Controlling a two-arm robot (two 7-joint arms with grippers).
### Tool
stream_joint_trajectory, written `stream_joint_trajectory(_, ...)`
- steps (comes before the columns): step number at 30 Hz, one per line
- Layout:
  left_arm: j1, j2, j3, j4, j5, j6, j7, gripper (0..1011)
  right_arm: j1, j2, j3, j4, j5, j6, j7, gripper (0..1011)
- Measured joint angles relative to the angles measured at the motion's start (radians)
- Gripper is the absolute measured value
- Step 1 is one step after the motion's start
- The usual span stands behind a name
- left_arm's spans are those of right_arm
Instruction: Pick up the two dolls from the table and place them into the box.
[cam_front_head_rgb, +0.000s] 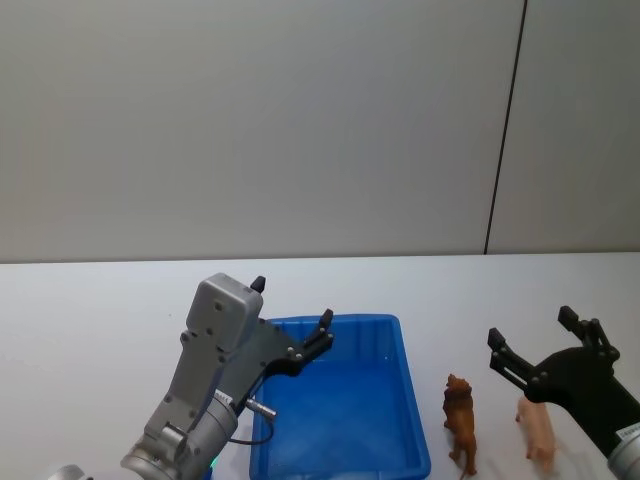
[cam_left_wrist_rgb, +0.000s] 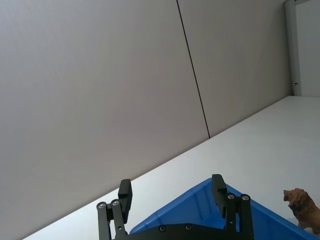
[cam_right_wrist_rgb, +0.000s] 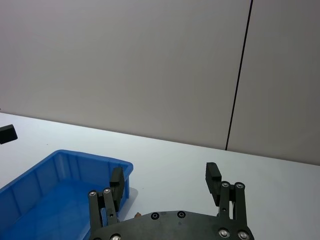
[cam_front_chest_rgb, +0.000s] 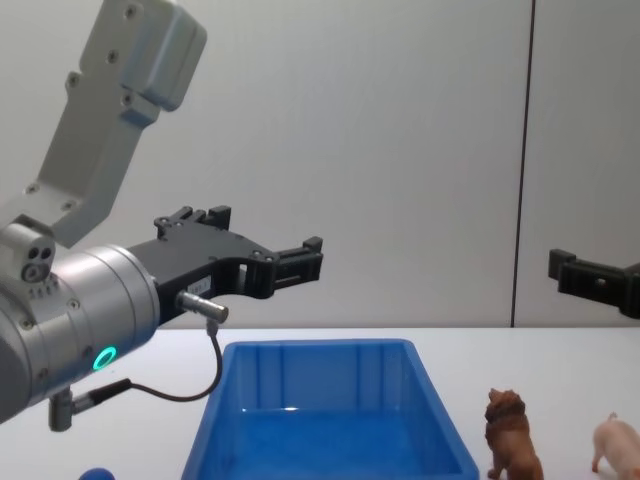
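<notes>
So neither doll is boxed yet: the lion (cam_front_head_rgb: 461, 420) stands on the tabletop (cam_front_head_rgb: 100, 300) just right of the box (cam_front_head_rgb: 412, 400), the pig (cam_front_head_rgb: 538, 428) beyond it, farther from the box. The right tool (cam_front_head_rgb: 531, 328) hangs high near the pig, fingers apart and empty; the left tool (cam_front_head_rgb: 292, 302), likewise spread, is raised over the box's left rim. I judge the first pick is in hand, needing the right tool to drop and straddle the pig
</notes>
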Motion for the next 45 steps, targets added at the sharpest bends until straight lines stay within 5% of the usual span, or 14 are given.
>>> stream_joint_trajectory(27, 0.000, 0.000, 0.000, 0.000, 0.000, 0.000, 0.000, 1001, 0.000, 0.002, 0.001, 0.005, -0.004, 0.004, 0.003, 1001)
stream_joint_trajectory(45, 0.000, 0.000, 0.000, 0.000, 0.000, 0.000, 0.000, 1001, -0.040, 0.070, 0.037, 0.044, 0.002, 0.049, 0.071, 1001)
